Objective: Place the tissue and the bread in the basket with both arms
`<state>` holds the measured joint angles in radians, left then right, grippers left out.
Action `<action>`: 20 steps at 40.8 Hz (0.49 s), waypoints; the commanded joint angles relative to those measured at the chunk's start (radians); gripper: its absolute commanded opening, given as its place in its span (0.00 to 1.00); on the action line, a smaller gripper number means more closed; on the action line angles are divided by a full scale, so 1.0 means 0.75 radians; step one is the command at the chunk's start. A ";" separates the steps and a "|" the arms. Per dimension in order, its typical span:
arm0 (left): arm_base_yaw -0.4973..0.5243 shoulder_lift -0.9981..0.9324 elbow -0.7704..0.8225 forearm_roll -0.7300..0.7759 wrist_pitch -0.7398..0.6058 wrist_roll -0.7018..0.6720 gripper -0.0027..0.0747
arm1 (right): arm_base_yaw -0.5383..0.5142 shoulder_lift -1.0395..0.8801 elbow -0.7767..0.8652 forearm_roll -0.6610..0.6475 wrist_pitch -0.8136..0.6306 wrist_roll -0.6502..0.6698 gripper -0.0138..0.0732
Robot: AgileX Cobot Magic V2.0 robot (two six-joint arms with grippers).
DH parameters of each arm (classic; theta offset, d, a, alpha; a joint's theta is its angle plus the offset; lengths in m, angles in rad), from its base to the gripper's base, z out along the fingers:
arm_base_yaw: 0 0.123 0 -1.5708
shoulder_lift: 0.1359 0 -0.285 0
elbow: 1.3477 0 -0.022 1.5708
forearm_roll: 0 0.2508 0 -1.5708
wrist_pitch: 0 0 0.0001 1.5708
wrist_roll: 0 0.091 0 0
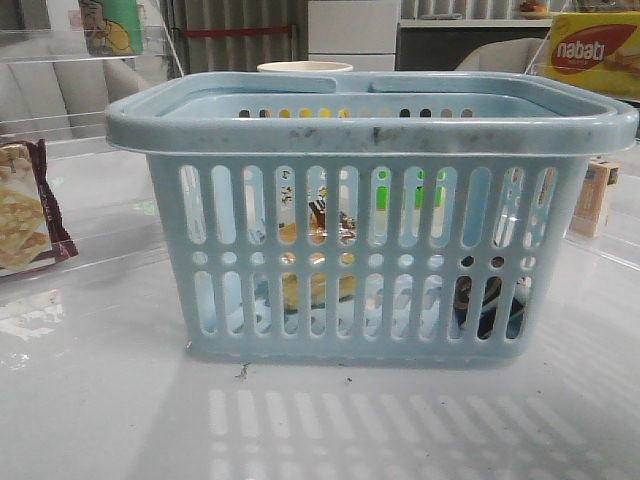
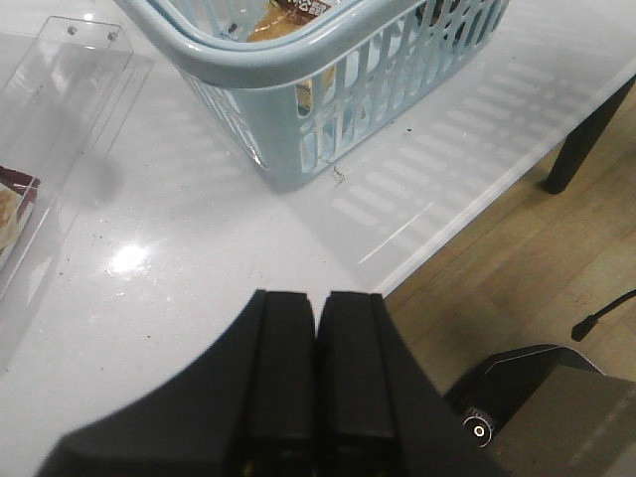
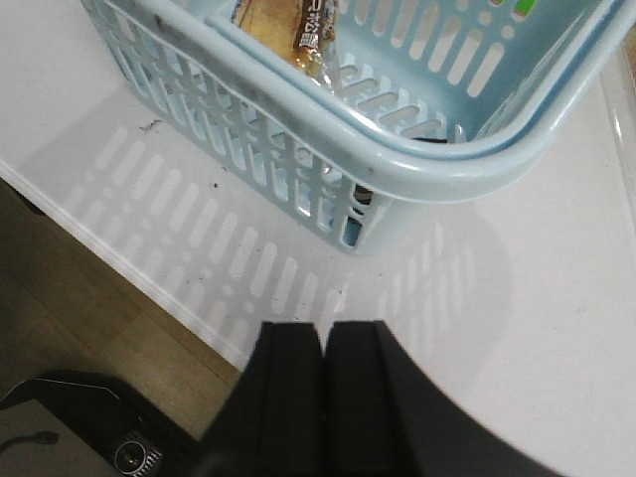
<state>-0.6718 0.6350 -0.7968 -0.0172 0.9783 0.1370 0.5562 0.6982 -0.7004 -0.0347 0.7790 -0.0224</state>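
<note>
The light-blue basket [image 1: 370, 120] stands in the middle of the white table. The bread [image 1: 320, 285] lies inside it, seen through the slots at the left; its wrap and label also show in the left wrist view [image 2: 288, 12] and the right wrist view [image 3: 293, 30]. The dark tissue pack [image 1: 490, 305] lies inside at the basket's right, behind the slots. My left gripper [image 2: 317, 303] is shut and empty over the table's front edge, left of the basket [image 2: 258, 75]. My right gripper [image 3: 323, 333] is shut and empty near the front edge, right of the basket [image 3: 417, 169].
A maroon-edged cracker packet [image 1: 25, 215] lies at the far left in a clear tray [image 2: 70, 89]. A small tan carton [image 1: 595, 195] stands at the right. A yellow box [image 1: 590, 55] sits at the back right. The table's front edge [image 2: 467, 224] drops to a wooden floor.
</note>
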 commanded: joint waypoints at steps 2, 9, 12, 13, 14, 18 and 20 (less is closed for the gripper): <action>-0.004 0.000 -0.039 -0.002 -0.096 -0.002 0.15 | -0.002 -0.006 -0.034 0.000 -0.079 -0.008 0.22; -0.004 0.000 -0.039 -0.002 -0.096 -0.002 0.15 | -0.002 -0.006 -0.034 0.000 -0.079 -0.008 0.22; -0.004 0.000 -0.039 -0.002 -0.096 -0.002 0.15 | -0.002 -0.006 -0.034 0.000 -0.079 -0.008 0.22; -0.004 0.000 -0.039 -0.002 -0.096 -0.002 0.15 | -0.002 -0.006 -0.034 0.000 -0.079 -0.008 0.22; -0.004 0.000 -0.038 -0.002 -0.102 -0.002 0.15 | -0.002 -0.006 -0.034 0.000 -0.079 -0.008 0.22; 0.016 -0.054 -0.021 -0.005 -0.115 -0.002 0.15 | -0.002 -0.006 -0.034 0.000 -0.077 -0.008 0.22; 0.057 -0.081 -0.016 -0.005 -0.112 -0.002 0.15 | -0.002 -0.006 -0.034 0.000 -0.077 -0.008 0.22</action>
<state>-0.6570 0.6019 -0.7873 -0.0172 0.9648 0.1370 0.5562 0.6982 -0.7004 -0.0341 0.7811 -0.0224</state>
